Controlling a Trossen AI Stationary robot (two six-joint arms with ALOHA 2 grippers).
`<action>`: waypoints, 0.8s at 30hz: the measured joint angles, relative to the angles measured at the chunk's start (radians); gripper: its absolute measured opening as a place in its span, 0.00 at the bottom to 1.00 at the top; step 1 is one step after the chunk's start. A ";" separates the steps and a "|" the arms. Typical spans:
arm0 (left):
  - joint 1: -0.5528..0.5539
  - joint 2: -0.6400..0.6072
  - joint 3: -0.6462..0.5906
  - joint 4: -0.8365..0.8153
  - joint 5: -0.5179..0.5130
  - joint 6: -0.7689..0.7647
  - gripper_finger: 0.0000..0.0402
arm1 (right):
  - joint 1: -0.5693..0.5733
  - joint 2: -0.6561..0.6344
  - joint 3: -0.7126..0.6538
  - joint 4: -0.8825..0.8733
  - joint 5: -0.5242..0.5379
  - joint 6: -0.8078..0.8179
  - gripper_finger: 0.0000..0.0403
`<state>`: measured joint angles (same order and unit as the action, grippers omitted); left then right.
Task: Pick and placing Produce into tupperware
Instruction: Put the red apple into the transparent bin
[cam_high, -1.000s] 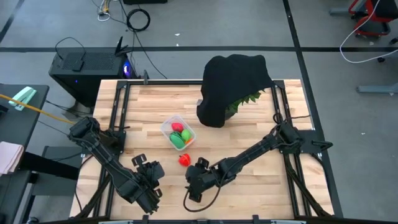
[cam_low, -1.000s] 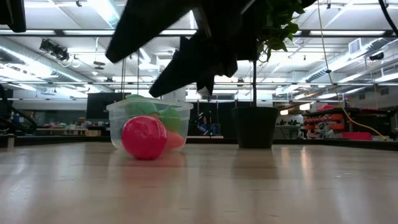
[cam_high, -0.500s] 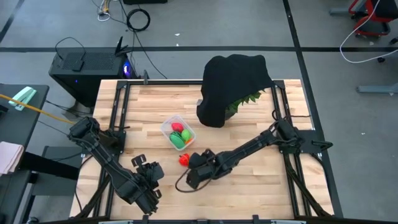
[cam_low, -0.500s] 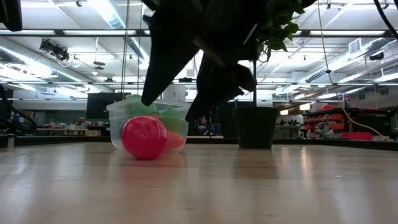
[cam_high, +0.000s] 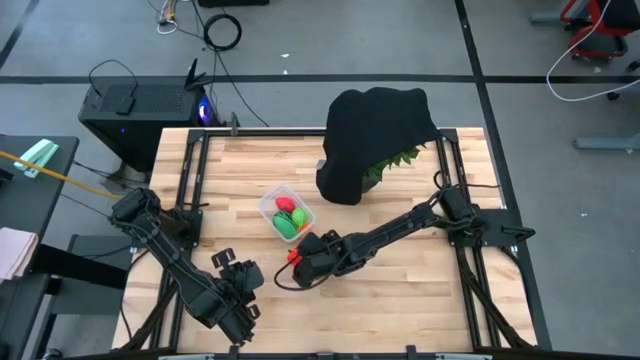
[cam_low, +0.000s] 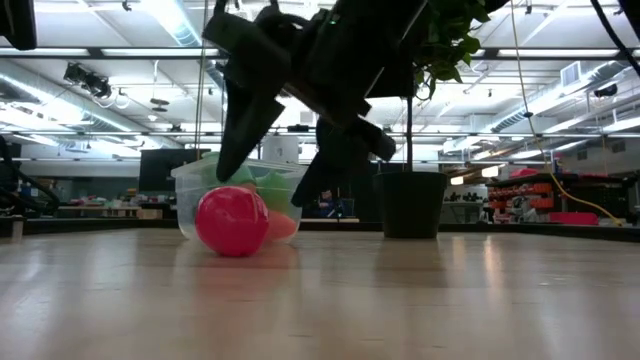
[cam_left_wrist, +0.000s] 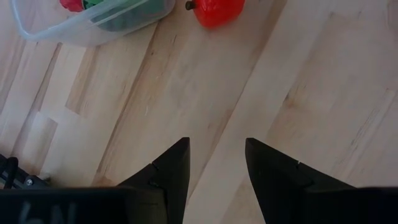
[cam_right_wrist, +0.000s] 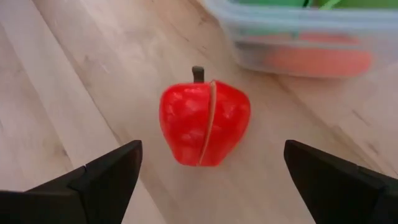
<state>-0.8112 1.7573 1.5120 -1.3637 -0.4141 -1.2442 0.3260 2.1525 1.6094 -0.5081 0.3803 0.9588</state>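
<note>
A red toy fruit (cam_right_wrist: 204, 122) with a short dark stem lies on the wooden table, just near of the clear tupperware (cam_high: 272, 206), which holds red, green and orange produce (cam_high: 288, 217). My right gripper (cam_right_wrist: 211, 171) hovers open above it, one finger on either side, touching nothing; the high view shows that gripper (cam_high: 298, 260) over the fruit (cam_high: 293, 255). My left gripper (cam_left_wrist: 216, 163) waits open near the table's near left edge, over bare wood.
A black cloth (cam_high: 372, 135) covers a potted plant with spiky green leaves (cam_high: 400, 158) at the far right of the table. Black frame rails (cam_high: 190, 180) run along both sides. Bare wood lies near and right of the fruit.
My right gripper has moved toward the table's far side, to stand over the red fruit, rolling about its own axis and opening wider. The fruit and the tupperware have stayed in place.
</note>
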 joint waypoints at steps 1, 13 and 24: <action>0.000 0.000 0.000 0.001 0.000 0.000 0.40 | 0.001 0.009 0.000 0.014 -0.001 0.001 0.99; -0.005 -0.001 0.000 0.010 0.001 -0.001 0.40 | -0.004 0.083 0.000 0.090 -0.023 0.037 0.99; -0.006 -0.001 0.000 0.007 0.000 -0.008 0.40 | -0.011 0.112 0.002 0.173 0.010 0.002 0.98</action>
<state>-0.8169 1.7561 1.5116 -1.3565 -0.4137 -1.2521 0.3149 2.2643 1.6112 -0.3354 0.3907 0.9609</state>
